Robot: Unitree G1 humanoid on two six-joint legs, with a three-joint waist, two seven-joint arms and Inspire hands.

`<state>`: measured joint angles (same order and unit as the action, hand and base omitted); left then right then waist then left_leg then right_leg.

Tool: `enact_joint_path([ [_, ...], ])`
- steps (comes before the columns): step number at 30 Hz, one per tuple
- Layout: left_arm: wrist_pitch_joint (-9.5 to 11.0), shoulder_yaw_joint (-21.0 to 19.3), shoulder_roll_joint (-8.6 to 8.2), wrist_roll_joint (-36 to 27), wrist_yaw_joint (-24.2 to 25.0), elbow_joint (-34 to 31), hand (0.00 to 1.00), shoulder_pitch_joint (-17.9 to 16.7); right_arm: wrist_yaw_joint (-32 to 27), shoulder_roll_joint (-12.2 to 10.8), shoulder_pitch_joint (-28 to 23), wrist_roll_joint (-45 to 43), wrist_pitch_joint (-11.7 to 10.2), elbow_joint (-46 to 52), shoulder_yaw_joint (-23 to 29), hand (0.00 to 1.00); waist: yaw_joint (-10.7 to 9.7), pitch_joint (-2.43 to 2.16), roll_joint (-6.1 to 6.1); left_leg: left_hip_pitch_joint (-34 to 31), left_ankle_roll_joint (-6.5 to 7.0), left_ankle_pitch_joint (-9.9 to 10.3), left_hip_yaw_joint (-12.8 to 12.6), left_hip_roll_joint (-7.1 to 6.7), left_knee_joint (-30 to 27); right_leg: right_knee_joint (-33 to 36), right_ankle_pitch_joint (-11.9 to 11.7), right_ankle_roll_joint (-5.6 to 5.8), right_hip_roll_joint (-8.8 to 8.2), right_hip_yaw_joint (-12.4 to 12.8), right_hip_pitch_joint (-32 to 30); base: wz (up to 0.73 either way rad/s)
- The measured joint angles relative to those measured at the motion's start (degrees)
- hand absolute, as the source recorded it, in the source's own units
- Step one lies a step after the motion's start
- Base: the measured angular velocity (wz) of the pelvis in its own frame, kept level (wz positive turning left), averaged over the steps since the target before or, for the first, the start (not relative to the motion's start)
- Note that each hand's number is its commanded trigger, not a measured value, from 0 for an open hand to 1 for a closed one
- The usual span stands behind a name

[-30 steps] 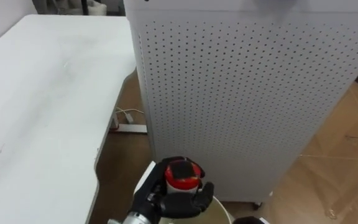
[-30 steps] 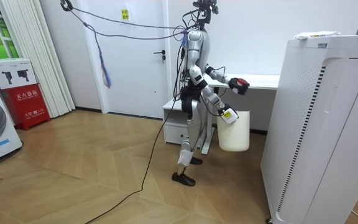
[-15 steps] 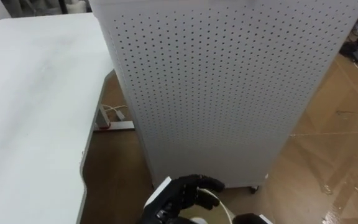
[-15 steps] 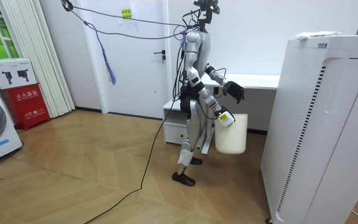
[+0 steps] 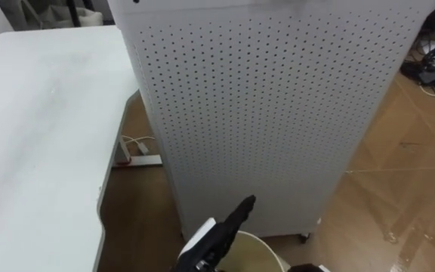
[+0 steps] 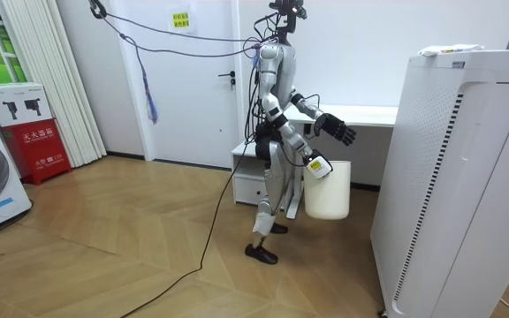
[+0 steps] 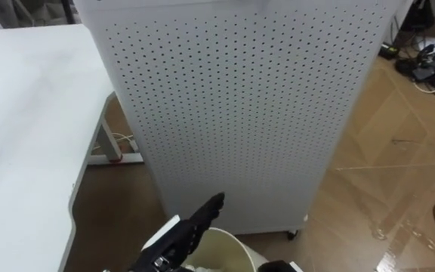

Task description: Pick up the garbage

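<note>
Left hand (image 7: 187,230) open over the bin (image 7: 229,249).
Fingers (image 7: 208,208) straight, pointing up-right at the perforated white panel (image 7: 232,106). Bin rim just under the hand at the bottom edge. Table (image 7: 21,136) on the left, wood floor (image 7: 384,174) on the right, cables (image 7: 421,68) top right.

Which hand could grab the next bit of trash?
The left, most likely. The left hand is open and empty, with its fingers straight, above the bin. The right hand is busy holding the bin by its rim, so it is not free to grab anything.
</note>
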<state>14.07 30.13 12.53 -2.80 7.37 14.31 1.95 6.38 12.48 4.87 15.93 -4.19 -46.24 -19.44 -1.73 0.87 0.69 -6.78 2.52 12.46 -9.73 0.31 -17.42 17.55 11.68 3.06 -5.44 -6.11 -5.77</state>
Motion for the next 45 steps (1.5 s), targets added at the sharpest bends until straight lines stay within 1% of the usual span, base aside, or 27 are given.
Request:
enact_joint_path([
  [3,0.3,-1.4,-0.06,4.1,-1.7,-1.9,0.0,0.0,-0.1,0.0,-0.1,-0.3,0.0,0.2,0.4,1.0,-0.1,-0.02,-0.18,0.8,0.0,0.0,-0.3,0.01,0.1,-0.1,0.0,0.0,-0.01,0.0,0.7,-0.04],
  [5,0.3,-3.3,0.11,8.2,-3.1,-5.0,0.0,-0.5,-0.3,0.0,-0.6,-0.3,-0.7,0.2,1.1,1.0,0.0,-0.07,-0.26,1.3,0.0,0.0,-0.5,0.01,0.5,-0.1,0.0,0.0,0.04,0.3,0.9,-0.06],
  [7,0.5,-4.5,0.09,9.3,-4.6,-6.5,0.0,-0.5,-0.6,-0.1,-0.8,-0.3,-0.8,0.5,1.9,1.0,0.0,-0.08,-0.25,1.7,0.0,0.0,-0.7,-0.01,0.7,0.0,0.0,0.0,0.05,0.7,1.0,-0.1],
  [10,1.0,-5.7,0.06,13.0,-7.9,-8.2,0.0,-0.6,-2.0,0.1,-3.0,-0.3,-2.0,2.7,3.0,1.0,0.0,-0.14,-0.4,2.6,0.0,0.0,-1.2,-0.07,1.1,0.0,0.0,0.0,0.06,1.2,1.4,-0.09],
  [11,1.2,-6.0,0.07,16.0,-9.5,-9.2,0.0,-0.6,-2.3,0.1,-4.2,-0.3,-2.5,3.3,3.4,1.0,-0.1,-0.25,-0.55,3.0,0.0,0.0,-1.2,-0.1,1.3,-0.1,0.0,0.01,0.06,1.2,1.7,0.0],
  [12,1.5,-6.3,0.01,17.4,-10.1,-9.6,0.0,-0.6,-2.4,0.1,-4.5,-0.3,-2.5,3.4,3.5,1.0,-0.1,-0.29,-0.62,3.1,0.0,0.0,-1.2,-0.11,1.5,-0.1,0.0,0.01,0.06,1.2,1.8,-0.04],
  [13,2.4,-7.0,-0.15,20.4,-12.0,-9.9,0.0,-0.5,-2.6,-0.2,-5.2,-0.2,-2.5,3.5,4.1,1.0,-0.3,-0.35,-0.71,3.5,0.0,0.0,-1.3,-0.13,1.8,-0.3,0.0,0.01,0.06,1.2,2.1,-0.08],
  [15,2.6,-8.3,-0.51,24.3,-15.6,-10.6,0.0,-0.5,-3.1,-0.4,-6.7,-0.2,-2.5,4.6,5.0,1.0,-0.3,-0.39,-0.71,4.3,-0.01,0.0,-2.1,0.0,1.8,-0.5,0.0,0.0,0.08,1.5,2.5,-0.14],
  [16,2.6,-8.6,-0.51,25.0,-16.3,-10.8,0.0,-0.5,-3.2,-0.4,-6.9,-0.2,-2.5,4.7,5.0,1.0,-0.3,-0.42,-0.69,4.6,-0.02,0.0,-2.2,0.03,1.8,-0.6,0.0,0.0,0.1,1.5,2.5,-0.18],
  [19,3.0,-11.2,-0.84,29.1,-20.0,-13.0,0.0,-0.1,-3.2,-0.9,-7.1,-0.1,-2.5,4.7,5.6,1.0,-0.4,-0.44,-0.69,5.1,-0.09,0.2,-3.5,0.39,1.8,0.4,0.0,-0.03,0.19,1.6,1.8,-0.24],
  [21,4.1,-13.2,-1.15,32.1,-23.4,-13.8,0.0,-0.1,-3.1,-1.1,-7.2,-0.1,-2.5,4.7,5.7,1.0,0.4,-0.4,-0.54,6.1,-0.27,0.6,-5.7,0.96,1.9,0.6,-0.3,-0.38,0.4,1.6,1.6,-0.49],
  [24,4.8,-14.6,-1.24,34.9,-27.4,-14.3,0.0,-0.1,-2.5,-1.6,-7.3,-0.2,-2.5,4.6,5.7,1.0,0.4,-0.37,-0.52,7.5,-0.5,0.9,-7.6,1.48,2.8,0.6,-0.8,-0.76,0.66,1.0,1.7,-0.4],
  [27,5.6,-14.9,-1.06,36.4,-31.2,-15.6,0.0,-0.1,-2.4,-1.6,-7.6,0.6,-2.5,4.6,5.7,1.0,0.4,-0.32,-0.39,8.0,-0.7,1.0,-8.6,1.94,3.0,0.5,-1.1,-0.99,0.75,-0.3,1.7,-0.22],
  [30,6.5,-14.9,-0.64,37.6,-34.4,-16.0,0.0,0.2,-2.5,-1.4,-7.8,1.8,-2.5,4.5,5.6,1.0,0.4,-0.31,-0.38,8.1,-0.93,1.1,-8.9,2.34,3.0,0.1,-1.4,-1.17,1.13,-0.3,1.7,-0.11],
  [32,6.5,-15.8,-0.56,39.3,-36.2,-16.0,0.0,0.3,-2.4,-1.3,-7.9,1.8,-2.5,3.8,5.6,1.0,0.8,-0.26,-0.31,8.7,-1.39,1.4,-9.9,2.98,2.8,0.1,-1.4,-1.3,1.71,-0.1,1.8,-0.26],
  [34,6.6,-16.8,-0.48,40.6,-37.2,-16.0,0.0,0.2,-2.4,-1.3,-7.9,1.8,-2.5,3.7,5.6,1.0,2.0,-0.16,-0.18,9.3,-1.9,1.7,-10.7,3.46,2.6,0.3,-1.4,-1.63,1.98,-1.0,1.7,-0.4],
  [35,6.6,-16.9,-0.28,40.6,-38.0,-16.0,0.0,0.2,-2.3,-1.3,-8.0,1.8,-2.5,3.7,5.5,1.0,2.2,-0.07,-0.07,9.4,-2.29,2.4,-10.7,4.18,1.6,0.6,-1.4,-2.15,2.03,-3.6,1.6,-0.37],
  [36,6.6,-17.1,-0.21,40.6,-38.6,-16.0,0.0,0.2,-2.1,-1.3,-8.0,1.6,-2.5,3.8,5.5,1.0,2.5,0.03,0.06,9.3,-2.76,3.5,-10.7,5.1,-0.2,1.5,-0.9,-2.84,2.19,-5.4,1.6,-0.34],
  [37,6.6,-17.3,-0.22,40.8,-38.8,-16.0,0.0,0.2,-2.0,-1.4,-8.0,1.5,-2.5,3.8,5.5,1.0,2.7,0.05,0.07,9.2,-3.0,4.1,-10.7,5.52,-1.3,2.2,-0.4,-3.16,2.35,-5.7,1.6,-0.35],
  [38,6.6,-18.0,-0.31,41.1,-39.4,-15.9,0.0,0.3,-1.6,-1.4,-7.9,1.4,-2.5,3.6,5.4,1.0,2.9,0.1,0.05,8.2,-3.45,5.5,-10.7,6.84,-5.9,3.8,0.9,-3.68,2.54,-6.2,1.5,-0.27],
  [39,6.6,-18.3,-0.27,41.0,-39.5,-15.9,0.0,0.3,-1.5,-1.4,-7.9,1.4,-2.5,3.5,5.3,1.0,2.9,0.26,-0.12,7.3,-3.75,5.8,-10.6,7.48,-9.0,4.6,1.7,-3.87,2.51,-6.4,1.5,-0.29],
  [40,6.6,-18.6,-0.28,40.6,-39.9,-15.8,0.0,0.2,-1.4,-1.4,-8.0,1.6,-2.7,2.6,5.1,1.0,3.0,0.3,-0.15,5.0,-3.82,5.8,-10.2,9.06,-17.0,5.9,3.0,-4.34,2.64,-6.5,1.9,-0.34],
  [41,6.8,-18.7,-0.25,40.5,-40.6,-15.9,0.0,0.4,-1.4,-1.1,-7.9,2.0,-2.8,1.4,5.1,1.0,3.8,0.27,0.32,2.3,-3.95,5.1,-8.7,10.77,-24.6,7.6,4.4,-5.0,3.38,-5.8,2.0,-0.44],
  [42,7.1,-18.8,-0.2,40.4,-41.1,-15.9,0.0,0.4,-1.5,-0.9,-7.9,2.2,-2.8,0.5,4.9,1.0,3.9,0.22,0.63,-0.4,-3.96,3.3,-5.5,11.54,-31.1,9.3,5.4,-5.58,3.71,-5.1,2.1,-0.38],
  [43,7.3,-18.9,-0.19,40.5,-41.3,-15.9,0.0,0.4,-1.6,-0.9,-8.0,2.2,-2.8,0.2,4.9,1.0,3.8,0.37,0.39,-1.8,-3.93,1.7,-4.2,11.81,-33.5,9.7,5.9,-5.86,3.85,-4.7,2.3,-0.23],
  [44,7.7,-18.9,-0.33,40.5,-42.1,-15.8,0.0,0.3,-1.6,-0.8,-8.1,2.0,-2.8,-0.2,4.9,1.0,3.9,0.58,-0.29,-4.2,-4.08,-0.4,-3.0,11.79,-36.8,10.3,6.5,-6.23,3.94,-3.7,2.9,-0.08],
  [45,8.4,-18.9,-0.6,40.7,-43.0,-15.8,0.0,0.5,-1.7,-0.7,-8.1,2.0,-2.8,-0.2,5.1,1.0,3.7,0.55,-0.19,-6.3,-3.6,1.1,-1.3,10.51,-35.3,10.3,6.7,-6.38,3.95,-3.3,2.7,-0.09],
])
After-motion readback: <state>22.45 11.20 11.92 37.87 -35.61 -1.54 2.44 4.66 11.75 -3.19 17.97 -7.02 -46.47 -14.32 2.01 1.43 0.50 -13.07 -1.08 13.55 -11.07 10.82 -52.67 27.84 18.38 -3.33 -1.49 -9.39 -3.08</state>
